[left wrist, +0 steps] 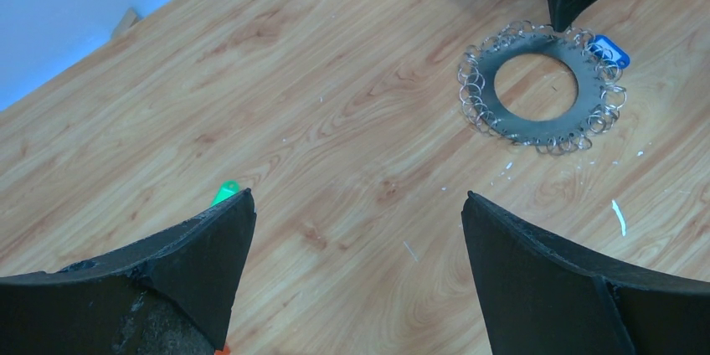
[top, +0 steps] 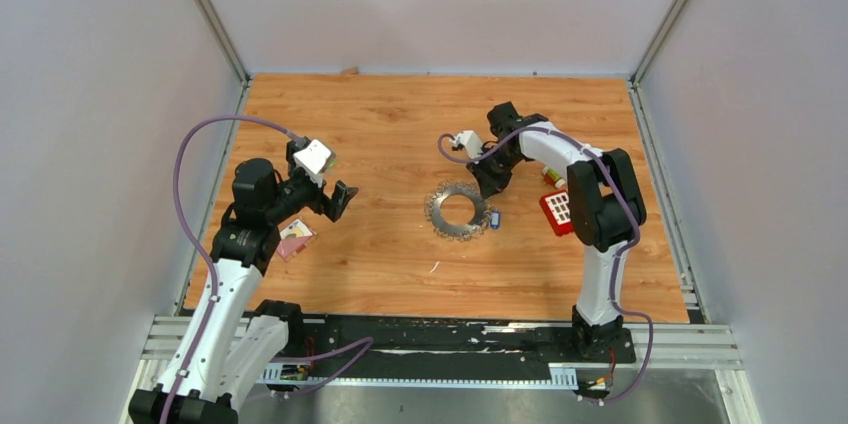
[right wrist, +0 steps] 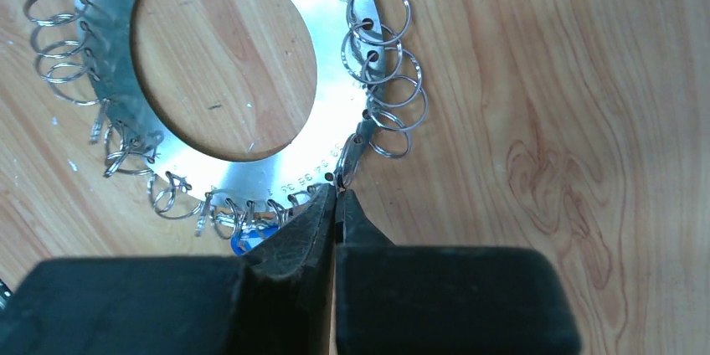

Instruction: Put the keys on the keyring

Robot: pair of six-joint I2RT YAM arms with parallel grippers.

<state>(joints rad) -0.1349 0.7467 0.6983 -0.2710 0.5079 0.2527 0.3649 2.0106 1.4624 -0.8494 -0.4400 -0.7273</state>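
Right gripper (right wrist: 336, 200) shut at keyring (right wrist: 333, 79) rim (hold unclear); left gripper (left wrist: 356, 204) wide open, empty, green key (left wrist: 224, 192) by its finger

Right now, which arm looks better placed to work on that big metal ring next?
Right. The right arm has its jaws shut at the keyring's rim, beside the blue key. The left arm hangs open-jawed well away, near the green key.
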